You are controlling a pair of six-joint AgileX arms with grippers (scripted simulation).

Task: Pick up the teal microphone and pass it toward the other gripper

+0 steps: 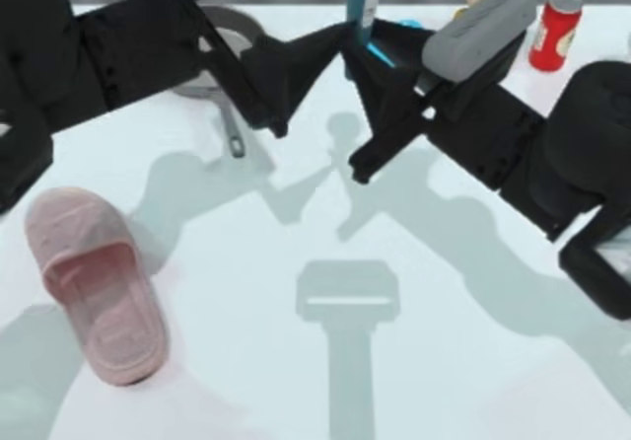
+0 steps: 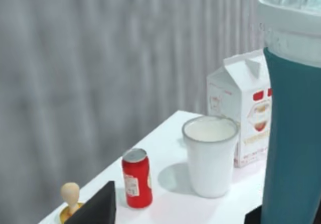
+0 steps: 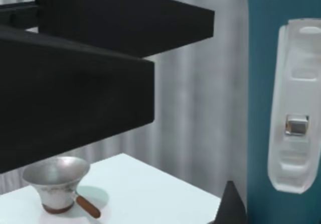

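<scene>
The teal microphone (image 1: 366,1) stands upright above the far middle of the bench (image 1: 246,292), held off the surface between the two arms. The right gripper (image 1: 361,57) — the one carrying a grey oblong block (image 1: 480,28) — is closed on the microphone's handle, its fingers reaching in from the right. The left gripper (image 1: 340,37), all black with wedge-shaped fingers, approaches the handle from the left; it is open and still short of it. In the right wrist view the handle's white strip (image 3: 295,106) fills the frame edge. A pink slipper (image 1: 96,282) lies at the near left, a metal pan (image 1: 219,50) sits behind the left arm, and a red can (image 1: 555,31) stands at the far right — beside a white cup (image 2: 210,156) and a milk carton (image 2: 239,108).
</scene>
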